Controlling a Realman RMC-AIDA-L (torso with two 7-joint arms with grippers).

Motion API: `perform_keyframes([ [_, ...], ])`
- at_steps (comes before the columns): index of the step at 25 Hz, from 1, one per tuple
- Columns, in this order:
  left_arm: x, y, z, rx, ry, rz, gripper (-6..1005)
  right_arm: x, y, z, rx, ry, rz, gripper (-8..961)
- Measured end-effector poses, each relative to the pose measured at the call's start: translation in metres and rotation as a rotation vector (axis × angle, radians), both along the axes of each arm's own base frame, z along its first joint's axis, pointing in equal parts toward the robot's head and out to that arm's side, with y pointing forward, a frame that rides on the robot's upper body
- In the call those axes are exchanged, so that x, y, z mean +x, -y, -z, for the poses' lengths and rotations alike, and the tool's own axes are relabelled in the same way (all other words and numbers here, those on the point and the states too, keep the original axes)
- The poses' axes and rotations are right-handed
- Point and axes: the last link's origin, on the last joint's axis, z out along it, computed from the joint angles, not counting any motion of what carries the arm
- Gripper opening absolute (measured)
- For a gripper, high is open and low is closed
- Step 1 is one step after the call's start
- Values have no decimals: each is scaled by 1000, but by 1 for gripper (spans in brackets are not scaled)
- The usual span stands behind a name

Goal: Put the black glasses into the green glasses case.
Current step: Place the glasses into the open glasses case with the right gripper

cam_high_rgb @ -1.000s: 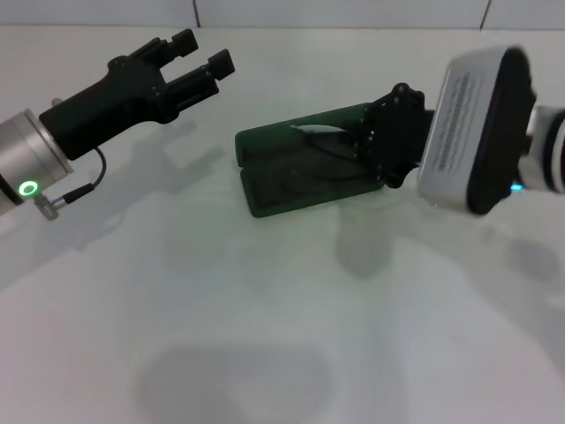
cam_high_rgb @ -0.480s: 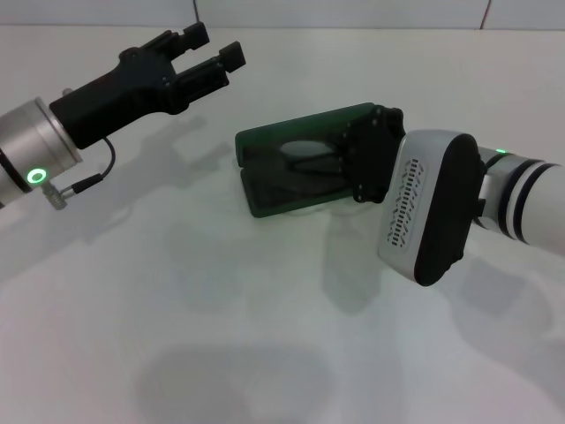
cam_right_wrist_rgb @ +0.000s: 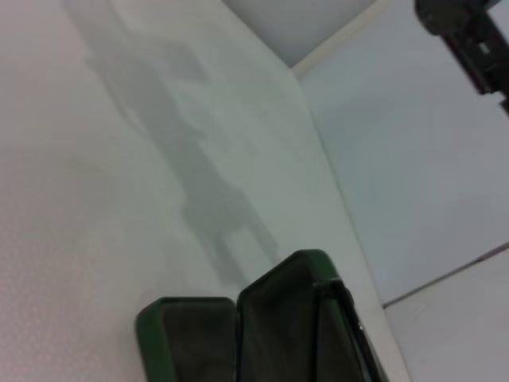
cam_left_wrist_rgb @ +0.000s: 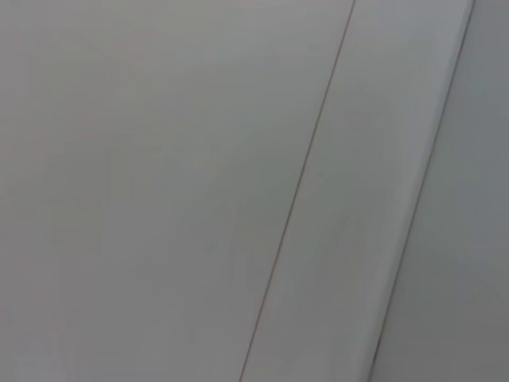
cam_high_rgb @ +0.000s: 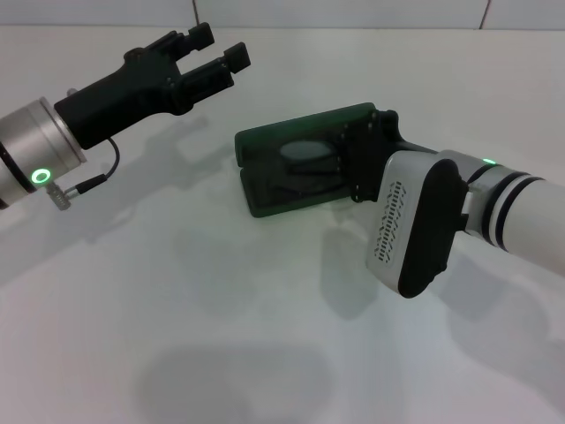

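The green glasses case [cam_high_rgb: 263, 193] lies open in the middle of the white table, its lid [cam_high_rgb: 265, 140] tilted back. The black glasses [cam_high_rgb: 307, 152] lie low inside the case, one clear lens showing. My right gripper [cam_high_rgb: 355, 161] is at the case's right end, shut on the glasses' right side; its body hides the fingertips. The right wrist view shows the open case [cam_right_wrist_rgb: 191, 334] from its end. My left gripper [cam_high_rgb: 218, 50] is open and empty, raised above the table to the far left of the case; it also shows in the right wrist view [cam_right_wrist_rgb: 475, 38].
The white table [cam_high_rgb: 221, 318] spreads around the case, with a white wall [cam_high_rgb: 353, 11] along its far edge. The left wrist view shows only a pale surface with seams [cam_left_wrist_rgb: 302, 183].
My right arm has swung in and down, and the glasses have gone from above the case to low inside it. My left gripper has shifted slightly right and farther back.
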Motion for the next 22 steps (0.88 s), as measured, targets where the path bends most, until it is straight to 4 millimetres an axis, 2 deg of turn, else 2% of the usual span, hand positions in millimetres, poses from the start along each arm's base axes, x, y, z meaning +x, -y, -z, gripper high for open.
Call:
perform_keyframes([
  [22,6,-3,7,-22,20,6,796,7,-6,10,44,28,-45,208],
])
